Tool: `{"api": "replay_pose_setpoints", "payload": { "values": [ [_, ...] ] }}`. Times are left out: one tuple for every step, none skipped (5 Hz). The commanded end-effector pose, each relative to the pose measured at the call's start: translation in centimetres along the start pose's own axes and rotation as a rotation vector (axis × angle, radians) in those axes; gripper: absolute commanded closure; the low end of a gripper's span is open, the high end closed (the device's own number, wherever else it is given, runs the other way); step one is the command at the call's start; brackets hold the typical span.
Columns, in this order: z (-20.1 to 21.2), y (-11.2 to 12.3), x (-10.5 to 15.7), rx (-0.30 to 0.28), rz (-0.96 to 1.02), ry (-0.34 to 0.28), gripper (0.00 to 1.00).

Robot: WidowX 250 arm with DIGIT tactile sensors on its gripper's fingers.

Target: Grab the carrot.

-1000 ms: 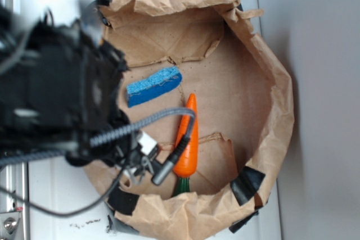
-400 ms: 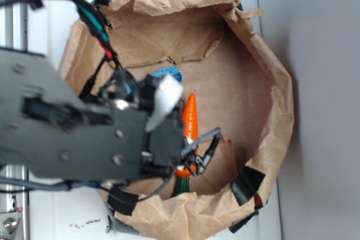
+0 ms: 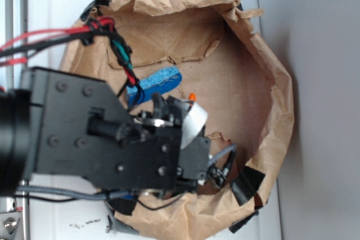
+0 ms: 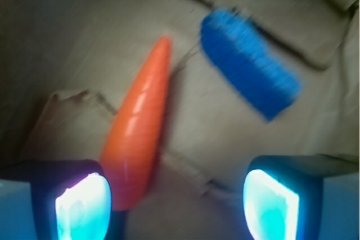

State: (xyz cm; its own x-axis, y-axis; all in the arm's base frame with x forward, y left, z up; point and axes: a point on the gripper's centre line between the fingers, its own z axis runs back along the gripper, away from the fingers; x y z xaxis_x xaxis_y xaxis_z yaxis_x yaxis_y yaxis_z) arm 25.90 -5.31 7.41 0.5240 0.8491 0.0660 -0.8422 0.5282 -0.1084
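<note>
A crumpled brown paper bag (image 3: 264, 71), its top rolled open and patched at the rim with black tape (image 3: 246, 184), sits on a white surface (image 3: 50, 9) and holds two things on its flat bottom. One is the carrot (image 4: 140, 127), bright orange and glossy, lying flat with its pointed tip aimed away from the wrist camera; the other is a blue sponge (image 4: 248, 63), lying just beside the carrot's tip but apart from it. In the exterior view the black arm (image 3: 112, 139) reaches over the bag and covers nearly all of the carrot, leaving only a small orange tip (image 3: 192, 96) showing past the wrist, with the sponge (image 3: 160, 82) partly visible above it. Red and green wires (image 3: 121, 54) run across the bag's rim to the arm. The gripper (image 4: 177, 198) hangs above the bag floor with its jaws spread wide and nothing between them. In the wrist view, the carrot's wide end overlaps the left finger (image 4: 83, 203), while the right finger (image 4: 270, 198) stands well clear of both carrot and sponge.
</note>
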Motion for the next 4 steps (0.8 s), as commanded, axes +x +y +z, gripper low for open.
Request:
{"api": "replay_pose_setpoints", "payload": {
  "values": [
    [-3.4,0.5,-2.2,-0.033,-0.028,-0.055,0.0],
    [-4.0,0.3,-2.4,-0.097,-0.004,-0.07,0.0],
    [-5.3,-1.3,-1.6,-0.063,0.032,-0.093,0.0],
    [-6.0,-1.5,-1.4,-0.037,0.037,-0.106,1.0]
  ]
}}
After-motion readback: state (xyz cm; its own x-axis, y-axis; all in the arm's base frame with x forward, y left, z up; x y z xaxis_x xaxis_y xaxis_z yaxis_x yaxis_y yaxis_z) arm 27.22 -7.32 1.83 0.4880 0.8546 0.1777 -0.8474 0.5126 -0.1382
